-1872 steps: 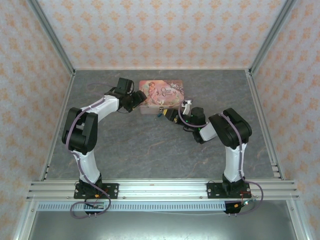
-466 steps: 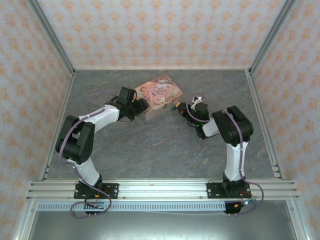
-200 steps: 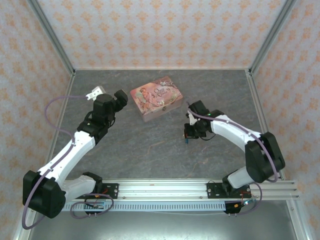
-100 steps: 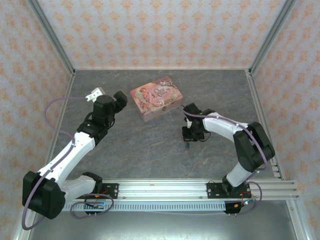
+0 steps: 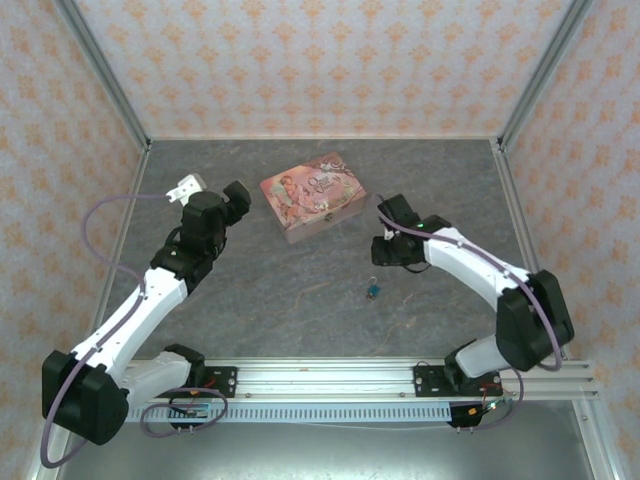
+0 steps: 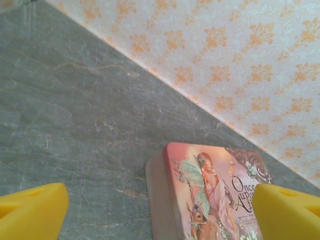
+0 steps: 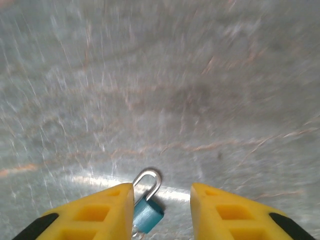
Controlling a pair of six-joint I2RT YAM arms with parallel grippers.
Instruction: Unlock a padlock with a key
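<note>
The right gripper hangs over the grey table with its yellow fingers parted by a moderate gap and nothing in its grasp. From its wrist camera, the padlock lies flat on the table under that gap, closer to the finger on the left of the view than to the other. The padlock's blue-teal body is partly tucked behind that finger's edge. Its little metal shackle points away from the hand. The view is smeared, so I cannot tell whether the shackle is sprung or seated.

From above, the padlock sits apart from the right gripper, a short way off its fingertips toward the arm bases, with bare table all round it. The hand is not touching it.

The left gripper is spread wide. In its own view the yellow fingertips sit far apart at the two bottom corners, and it holds nothing. The pink box lies on the table ahead of it, in the space the fingers frame and toward the right-hand one. The box's lid is closed and a corner is turned toward the hand. From overhead, a strip of table separates the box from the fingertips. The padlock is well away from this hand, past the box on its right.
</note>
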